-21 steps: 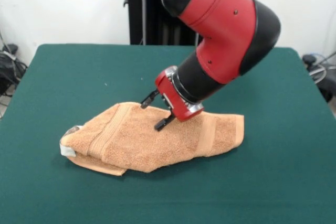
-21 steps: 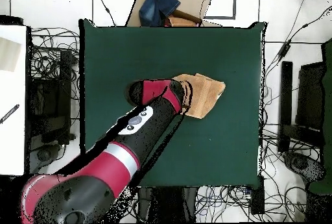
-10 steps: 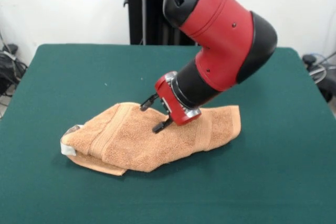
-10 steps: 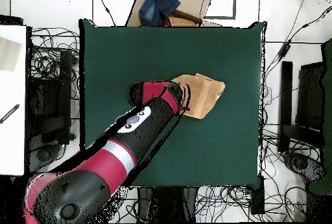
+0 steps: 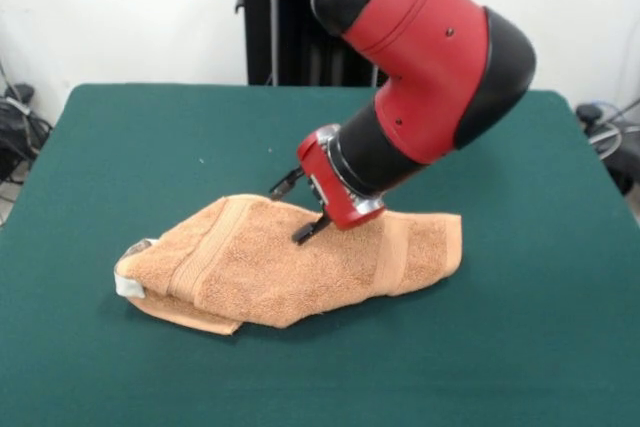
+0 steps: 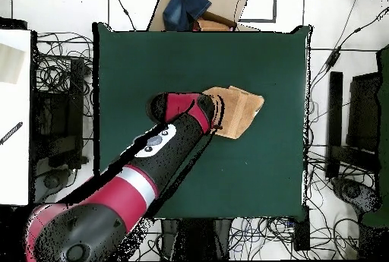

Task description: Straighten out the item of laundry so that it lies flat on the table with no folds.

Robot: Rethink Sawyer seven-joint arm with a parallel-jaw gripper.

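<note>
The item of laundry [image 5: 290, 269] is an orange-tan towel lying folded and bunched on the green table [image 5: 150, 137], with a woven band near each end and a white tag [image 5: 128, 284] at its left tip. My gripper [image 5: 295, 210] hangs tilted over the towel's far edge, open. One fingertip [image 5: 304, 236] presses on the towel's top; the other fingertip [image 5: 281, 188] is just past the far edge. In the overhead view the towel [image 6: 241, 112] shows to the right of the arm's wrist [image 6: 186, 113], which hides the fingers.
Green table cloth stretches all around the towel. Beyond the table's top edge in the overhead view sits a cardboard box [image 6: 216, 8] with a blue cloth [image 6: 188, 4]. Cables lie on the floor on both sides, and a white surface [image 6: 14, 115] stands at the left.
The wrist dipped left and down half a second ago and has come back up and right. The towel's right end shifted slightly left, then right again. The fingers stay apart.
</note>
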